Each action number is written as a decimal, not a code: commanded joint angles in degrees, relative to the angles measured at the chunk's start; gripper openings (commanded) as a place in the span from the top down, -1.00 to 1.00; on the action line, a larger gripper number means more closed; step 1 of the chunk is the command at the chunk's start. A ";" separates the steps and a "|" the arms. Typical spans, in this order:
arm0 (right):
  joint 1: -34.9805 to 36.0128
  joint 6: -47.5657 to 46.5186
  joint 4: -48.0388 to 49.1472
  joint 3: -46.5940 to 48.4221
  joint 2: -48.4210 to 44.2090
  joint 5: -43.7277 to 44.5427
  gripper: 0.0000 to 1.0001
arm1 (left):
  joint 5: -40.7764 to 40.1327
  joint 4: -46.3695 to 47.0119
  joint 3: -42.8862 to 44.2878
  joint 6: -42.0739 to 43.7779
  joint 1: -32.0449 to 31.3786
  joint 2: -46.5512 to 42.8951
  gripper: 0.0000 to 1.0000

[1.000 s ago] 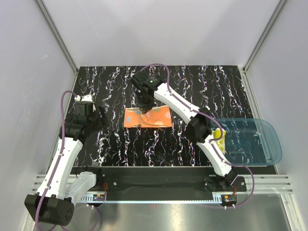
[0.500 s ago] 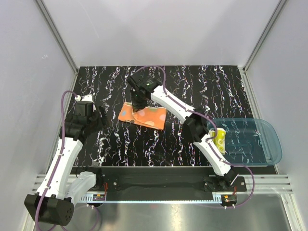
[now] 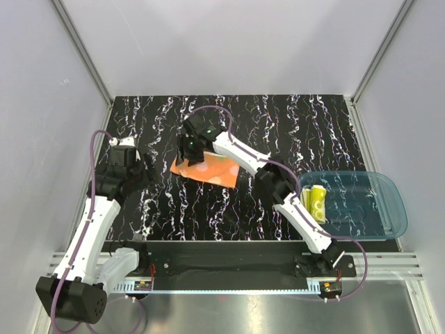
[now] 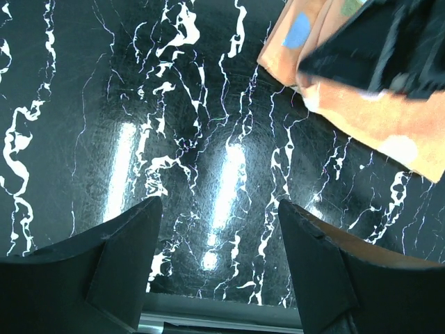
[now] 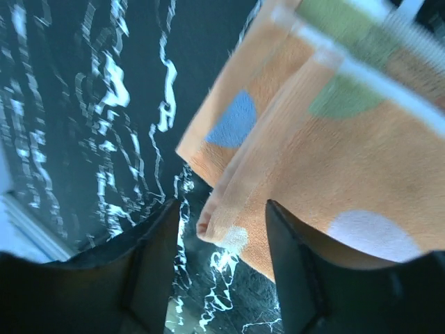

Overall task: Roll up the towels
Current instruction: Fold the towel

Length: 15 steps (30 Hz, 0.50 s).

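Black marbled tabletop (image 3: 278, 125) with white veining is filling the floor of a pale-walled enclosure. Hanging over its right edge, a translucent blue tray (image 3: 368, 209) is holding one thing: a rolled yellow towel (image 3: 316, 202), lying against the tray's left end with its length running near to far. The remainder of the tray is showing only its blue bottom.

Left of centre, the orange polka-dot towel (image 3: 207, 169) is lying on the tabletop, folded over so two layers are showing in the right wrist view, with a pale hem along the far edge. It is sitting well apart from the tray.

Reaching far across from the right, the right gripper (image 3: 189, 147) is hovering over the towel's far left corner. Its jaws are standing apart, the cloth's folded corner showing between them, and I cannot tell whether they are touching it.

Over on the left, the left gripper (image 3: 139, 169) is pointing down at bare tabletop, jaws spread wide and holding nothing, with the orange cloth just to its right.
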 commanded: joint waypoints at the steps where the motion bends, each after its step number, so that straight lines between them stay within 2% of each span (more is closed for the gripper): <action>1: -3.51 1.63 8.52 -2.72 -10.65 -2.76 -0.21 | -1.60 1.67 0.17 -0.17 -0.29 0.40 -0.47; 4: -5.10 -0.30 10.98 -10.44 -19.61 -2.50 -0.46 | -0.73 2.29 0.35 0.09 -0.29 2.24 -0.47; 6: -5.80 -1.09 11.25 -17.91 -24.21 -2.15 -0.53 | -0.11 2.90 0.96 -0.70 -0.29 5.14 -0.47; 10: -9.92 -2.41 10.55 -32.85 -36.32 0.31 -0.54 | 4.10 6.15 1.66 -2.89 -1.08 11.64 -0.43; 11: -10.98 -2.42 10.72 -39.40 -38.01 0.66 -0.54 | 5.07 7.98 2.01 -3.33 -1.43 14.70 -0.42; 15: -15.55 -3.56 11.95 -52.02 -43.29 -1.78 -0.49 | 5.60 11.77 5.26 -6.05 -3.54 22.53 -0.35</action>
